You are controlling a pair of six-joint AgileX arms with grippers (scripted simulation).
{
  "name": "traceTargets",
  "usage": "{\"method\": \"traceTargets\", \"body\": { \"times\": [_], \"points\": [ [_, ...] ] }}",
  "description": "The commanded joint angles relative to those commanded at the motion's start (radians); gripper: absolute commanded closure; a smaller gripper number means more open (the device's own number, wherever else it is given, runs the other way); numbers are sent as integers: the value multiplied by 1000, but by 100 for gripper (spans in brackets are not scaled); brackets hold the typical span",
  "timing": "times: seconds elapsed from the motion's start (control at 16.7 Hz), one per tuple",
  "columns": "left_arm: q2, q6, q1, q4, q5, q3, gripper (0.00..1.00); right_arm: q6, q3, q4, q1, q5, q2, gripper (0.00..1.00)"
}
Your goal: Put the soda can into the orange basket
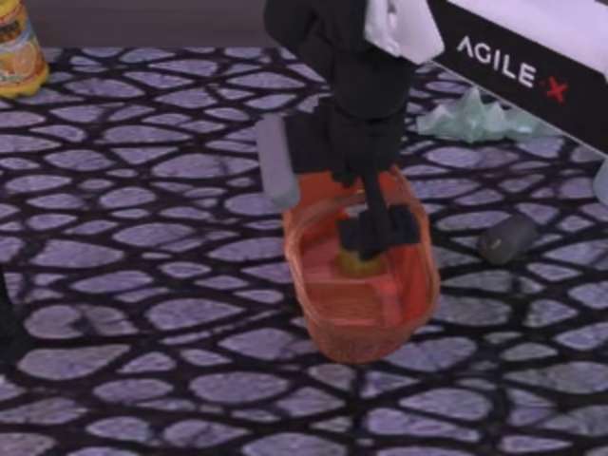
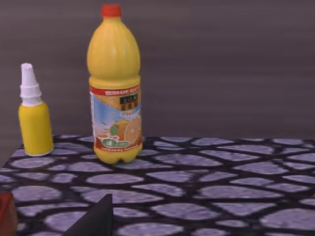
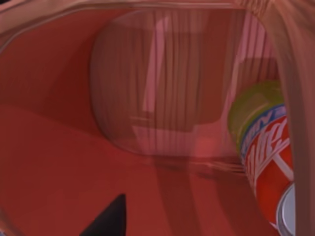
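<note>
Inside the orange basket [image 1: 328, 328], the right gripper [image 1: 372, 237] hovers above the soda can [image 3: 263, 147]; whether it grips is unclear, and lifting could snag the handle.

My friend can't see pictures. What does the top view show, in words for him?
The black right gripper reaches down into the big oval orange-red woven basket, just above the small soda can inside it. Around the basket, on the purple stone-patterned table, are a dark grey cylinder, a pale green crumpled thing and an orange-labelled bottle.
</note>
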Motion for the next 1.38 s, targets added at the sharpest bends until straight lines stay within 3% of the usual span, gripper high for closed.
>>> {"method": "traceTargets", "body": {
  "times": [0.6,1.38],
  "points": [
    [0,0,0,0,0,0,0,0,0,0,0,0,0,98],
    [0,0,0,0,0,0,0,0,0,0,0,0,0,100]
  ]
}}
